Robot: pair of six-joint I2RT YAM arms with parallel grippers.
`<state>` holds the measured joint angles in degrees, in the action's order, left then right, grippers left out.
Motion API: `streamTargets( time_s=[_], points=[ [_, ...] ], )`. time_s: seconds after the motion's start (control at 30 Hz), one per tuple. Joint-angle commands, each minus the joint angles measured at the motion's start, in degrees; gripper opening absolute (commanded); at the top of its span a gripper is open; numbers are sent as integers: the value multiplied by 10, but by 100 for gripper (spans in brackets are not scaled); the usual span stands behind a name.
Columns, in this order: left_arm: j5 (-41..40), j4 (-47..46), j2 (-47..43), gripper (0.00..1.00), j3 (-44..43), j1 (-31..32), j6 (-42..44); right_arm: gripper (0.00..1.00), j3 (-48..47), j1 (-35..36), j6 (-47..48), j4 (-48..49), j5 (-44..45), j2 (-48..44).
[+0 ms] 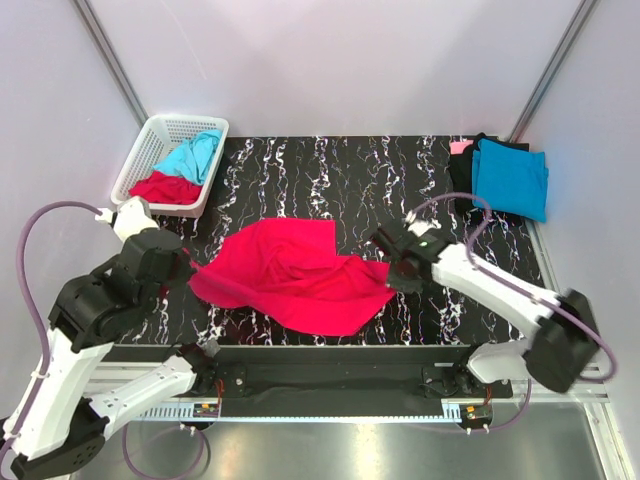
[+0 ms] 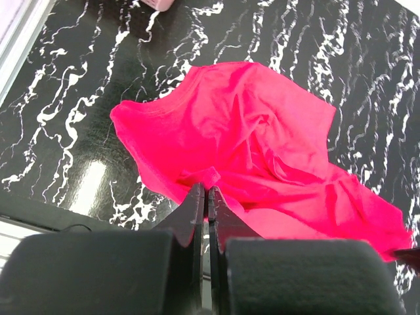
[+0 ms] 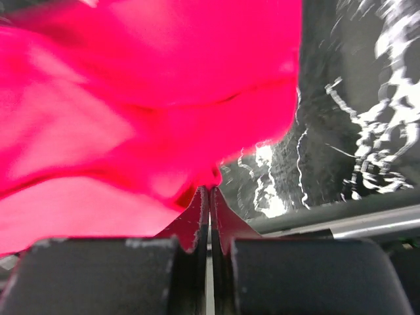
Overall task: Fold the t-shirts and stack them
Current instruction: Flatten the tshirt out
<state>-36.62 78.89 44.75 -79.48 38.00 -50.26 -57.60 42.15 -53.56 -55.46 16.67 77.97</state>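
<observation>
The crimson t-shirt [image 1: 290,275] sprawls crosswise at frame centre, between both claws: left claw [image 2: 207,191] pinches its left edge, right claw [image 3: 210,190] pinches its right edge.

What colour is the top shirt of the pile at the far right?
The shirt is turquoise blue, best seen in the top view.

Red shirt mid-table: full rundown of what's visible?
The red shirt is plain crimson soft cloth, crumpled and creased, unfolded, lying mostly flat on the black marbled table near its front edge. The left pincer is shut on its left edge, the right pincer on its right edge. Nothing else touches it.
</observation>
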Motion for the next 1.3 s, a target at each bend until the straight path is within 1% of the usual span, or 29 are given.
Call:
streamTargets(
  time_s=[0.0,0.1,0.17,0.27,0.33,0.37,0.47,0.5,0.57,0.6,0.63,0.7,0.73,0.83,0.9,0.97,1.0,1.03,1.1,1.13,1.17,1.2,1.27],
  points=[
    [22,29,-15,0,-45,-2,38,0,-80,11,-26,-139,104,-100],
    [51,7,-25,0,-79,-2,75,0,-130,13,-28,-194,134,-159],
    [70,-8,-34,0,-94,-2,112,0,-164,12,-8,-220,140,-182],
    [72,-24,-38,0,-113,-2,158,0,-206,12,31,-240,152,-224],
    [62,-32,-41,0,-139,-2,181,0,-227,12,70,-241,162,-261],
    [60,-38,-45,0,-146,-2,205,0,-250,12,81,-239,166,-286],
    [73,-73,-55,0,-175,-2,254,0,-303,12,131,-231,173,-316],
    [80,-88,-54,0,-184,-2,263,0,-318,12,142,-231,164,-317],
    [125,-95,-44,0,-222,-2,288,0,-350,11,166,-228,142,-316],
    [149,-93,-37,0,-239,-2,293,0,-358,11,174,-223,98,-311],
    [194,-93,-27,0,-264,-2,295,0,-363,10,183,-215,76,-313],
    [228,-98,-28,0,-277,-5,296,0,-358,10,188,-183,29,-330],
    [249,-107,-34,0,-279,-7,297,0,-357,11,193,-178,26,-335],
    [259,-117,-52,0,-283,-24,309,0,-369,10,196,-188,50,-345],
    [244,-119,-54,0,-282,-34,321,0,-371,10,205,-184,72,-344],
    [197,-115,-31,0,-275,-34,317,0,-371,10,219,-179,99,-324],
    [177,-111,-20,0,-268,-34,313,0,-372,10,221,-178,138,-313],
    [134,-110,-5,0,-259,-34,309,0,-371,10,228,-175,157,-301],
    [98,-121,48,0,-227,-34,300,0,-371,10,238,-154,207,-259],
    [66,-129,66,0,-217,-34,297,0,-382,10,248,-149,222,-239],
    [57,-139,87,0,-211,-34,295,0,-389,10,248,-140,237,-200],
    [48,-156,138,0,-209,-35,295,0,-397,10,256,-130,259,-181],
    [62,-169,193,0,-232,-47,299,0,-428,-2,284,-99,266,-126]
  ],
)
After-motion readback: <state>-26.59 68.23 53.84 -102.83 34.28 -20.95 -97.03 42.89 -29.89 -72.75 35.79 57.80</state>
